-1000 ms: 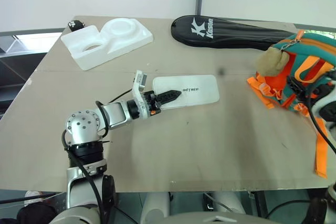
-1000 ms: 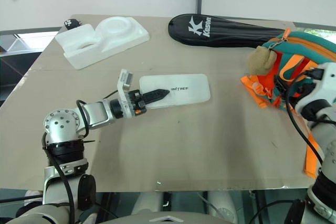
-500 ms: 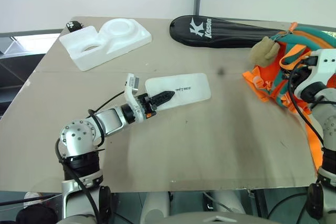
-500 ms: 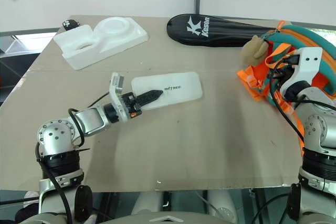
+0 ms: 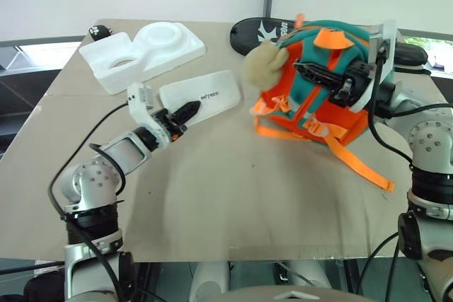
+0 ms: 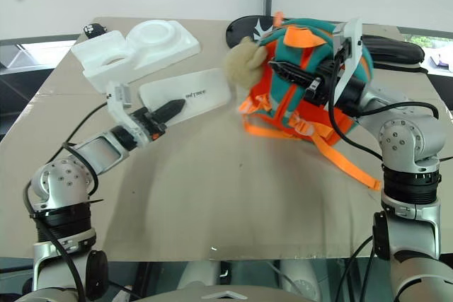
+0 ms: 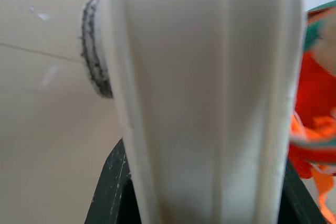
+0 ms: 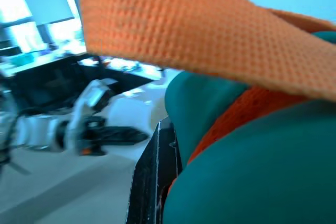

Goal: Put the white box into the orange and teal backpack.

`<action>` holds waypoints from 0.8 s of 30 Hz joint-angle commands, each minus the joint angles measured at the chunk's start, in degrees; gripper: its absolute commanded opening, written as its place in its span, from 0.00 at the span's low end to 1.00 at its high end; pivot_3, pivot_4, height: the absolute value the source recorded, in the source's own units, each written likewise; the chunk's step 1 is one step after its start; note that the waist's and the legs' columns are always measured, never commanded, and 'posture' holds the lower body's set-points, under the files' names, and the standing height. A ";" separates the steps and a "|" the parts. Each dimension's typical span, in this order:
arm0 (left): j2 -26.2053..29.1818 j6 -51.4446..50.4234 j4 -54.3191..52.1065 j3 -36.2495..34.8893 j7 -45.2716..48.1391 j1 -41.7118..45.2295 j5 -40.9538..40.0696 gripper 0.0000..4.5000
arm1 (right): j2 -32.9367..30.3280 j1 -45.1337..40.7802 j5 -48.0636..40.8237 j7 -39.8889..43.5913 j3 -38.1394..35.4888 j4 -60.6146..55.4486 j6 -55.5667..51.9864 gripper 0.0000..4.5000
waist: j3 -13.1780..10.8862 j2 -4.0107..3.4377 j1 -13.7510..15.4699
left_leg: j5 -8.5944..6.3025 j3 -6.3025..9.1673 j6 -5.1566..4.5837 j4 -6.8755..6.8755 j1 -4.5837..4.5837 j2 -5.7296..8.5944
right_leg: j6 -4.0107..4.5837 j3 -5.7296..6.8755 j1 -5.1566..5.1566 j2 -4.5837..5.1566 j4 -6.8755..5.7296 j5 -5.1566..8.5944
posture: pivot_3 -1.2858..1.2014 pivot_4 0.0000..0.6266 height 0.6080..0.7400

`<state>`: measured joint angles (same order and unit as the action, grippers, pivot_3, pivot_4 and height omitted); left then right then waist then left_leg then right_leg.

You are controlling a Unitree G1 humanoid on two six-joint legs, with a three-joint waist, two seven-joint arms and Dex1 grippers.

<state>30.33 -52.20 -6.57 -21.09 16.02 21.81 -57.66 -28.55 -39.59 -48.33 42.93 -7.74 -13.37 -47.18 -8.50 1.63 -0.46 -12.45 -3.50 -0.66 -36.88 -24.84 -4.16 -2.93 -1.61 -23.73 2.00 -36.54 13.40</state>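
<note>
Since a second ago the right gripper (image 5: 311,70) has carried the backpack (image 5: 311,100) from the table's right edge toward the middle, its fingers clamped on the fabric, tips partly buried in it. Beyond them swings a blurred plush charm (image 5: 260,67); behind the backpack a black racket bag (image 5: 407,51) is mostly hidden. The left gripper (image 5: 185,112) grips the box (image 5: 202,94) by its near end, now drawn leftward. Past it sits a foam tray (image 5: 145,53).
</note>
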 commanded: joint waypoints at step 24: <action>16.49 32.39 -7.13 7.84 48.80 -1.38 18.41 0.24 | -8.89 1.26 0.80 14.15 5.21 -1.31 -0.14 0.01 | -0.20 0.20 0.38 | 0.00 -0.08 0.00 -0.06 0.09 -0.05 | 0.04 0.02 0.01 0.02 -0.11 0.02 | 0.52 0.24 1.00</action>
<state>46.79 -21.22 -13.05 -14.93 61.81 19.24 -39.69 -37.10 -36.77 -46.51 56.99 -0.96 -13.02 -47.42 -8.70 1.83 -0.08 -12.45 -3.58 -0.66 -36.93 -24.75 -4.20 -2.90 -1.58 -23.72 2.03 -36.66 13.42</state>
